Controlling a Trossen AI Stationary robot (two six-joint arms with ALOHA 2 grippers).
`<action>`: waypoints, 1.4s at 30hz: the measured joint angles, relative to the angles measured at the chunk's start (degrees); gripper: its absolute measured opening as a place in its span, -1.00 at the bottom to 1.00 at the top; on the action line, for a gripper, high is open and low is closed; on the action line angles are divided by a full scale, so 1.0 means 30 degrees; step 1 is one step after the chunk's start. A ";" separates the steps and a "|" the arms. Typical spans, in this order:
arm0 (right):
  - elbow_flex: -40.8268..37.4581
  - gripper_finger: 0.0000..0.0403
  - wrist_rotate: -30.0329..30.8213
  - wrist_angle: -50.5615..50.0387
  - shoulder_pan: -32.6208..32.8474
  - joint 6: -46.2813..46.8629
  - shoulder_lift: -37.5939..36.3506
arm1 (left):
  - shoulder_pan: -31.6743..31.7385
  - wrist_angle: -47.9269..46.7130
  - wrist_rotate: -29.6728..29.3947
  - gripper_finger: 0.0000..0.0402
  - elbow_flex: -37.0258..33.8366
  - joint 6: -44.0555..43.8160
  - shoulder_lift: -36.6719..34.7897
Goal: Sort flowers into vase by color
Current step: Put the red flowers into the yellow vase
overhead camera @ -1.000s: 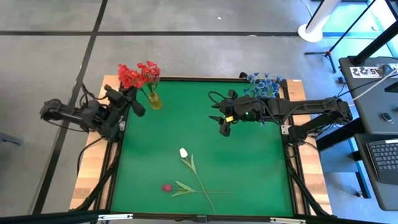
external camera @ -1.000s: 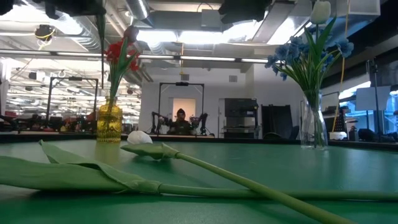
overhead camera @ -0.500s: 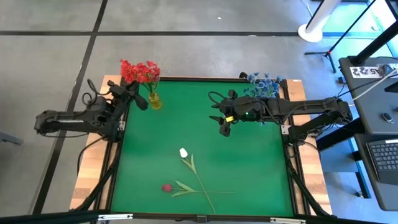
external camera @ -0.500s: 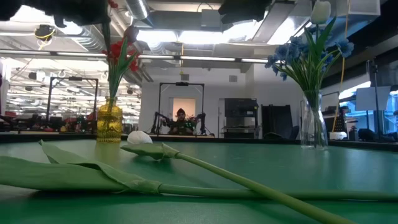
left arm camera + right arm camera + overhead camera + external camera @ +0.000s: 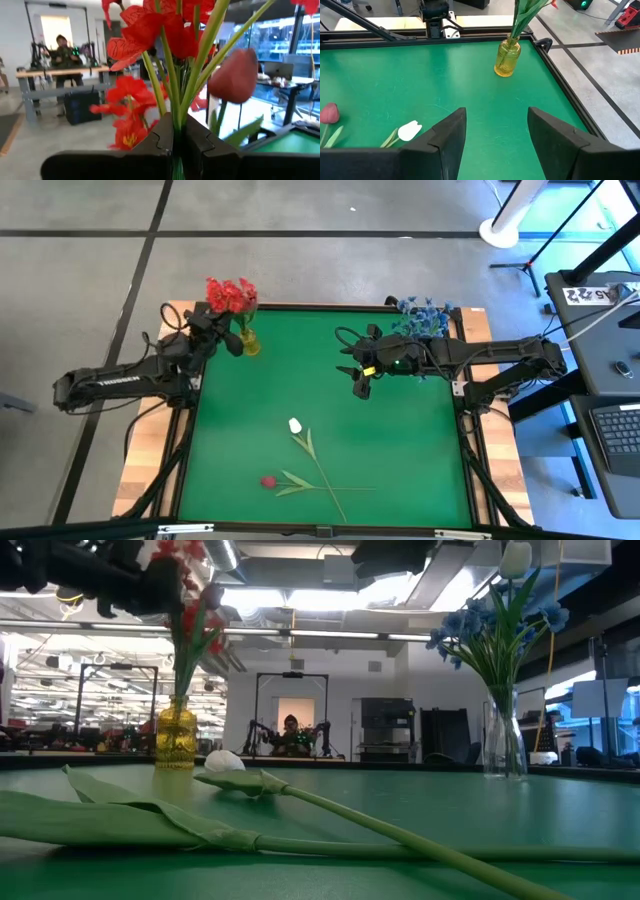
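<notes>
My left gripper [image 5: 226, 337] is at the table's far left corner, right beside the yellow vase [image 5: 248, 343], shut on a red-cluster stem [image 5: 222, 297]. In the low view its stem hangs close to the stems that stand in the yellow vase [image 5: 176, 738]. A dark red-pink bud [image 5: 235, 75] shows just beyond. My right gripper [image 5: 360, 383] hovers open above the table's far middle, near the clear vase of blue clusters [image 5: 422, 315], which also holds a white tulip [image 5: 515, 558]. A white tulip [image 5: 295, 425] and a dark red-pink bud [image 5: 268, 481] lie on the mat. My left gripper pinches the green stem [image 5: 176, 134] of the red cluster between its two fingers, below the blooms [image 5: 150, 30]. The stem stands upright in the hold, blooms above the fingers. Whether its lower end is inside the yellow vase I cannot tell.
The two loose stems cross near the table's near middle, with long leaves [image 5: 150, 820] spread flat. The green mat [image 5: 400, 440] lies open between the vases. A black frame rail [image 5: 470, 36] edges the table. A person [image 5: 290, 730] sits far behind it.
My left gripper has travelled toward the table's right and far edge, up to the yellow vase, carrying the red-cluster stem with it; the arm has stretched out. The hanging stem has closed in on the vase's stems. My right gripper has kept still.
</notes>
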 joint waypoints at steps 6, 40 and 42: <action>0.0000 0.04 0.0000 0.0022 0.0000 0.0014 0.0000 | 0.0806 -0.1620 0.1099 -0.96 0.0000 -0.1812 0.1066; 0.0000 0.04 0.0094 0.0146 0.0003 0.0203 0.0000 | 0.1181 -0.3614 0.1621 -0.37 -0.0066 -0.2504 0.3945; 0.0000 0.04 0.0243 0.0146 0.0006 0.0204 0.0000 | 0.1185 -0.3714 0.1692 -0.24 -0.0066 -0.2575 0.3945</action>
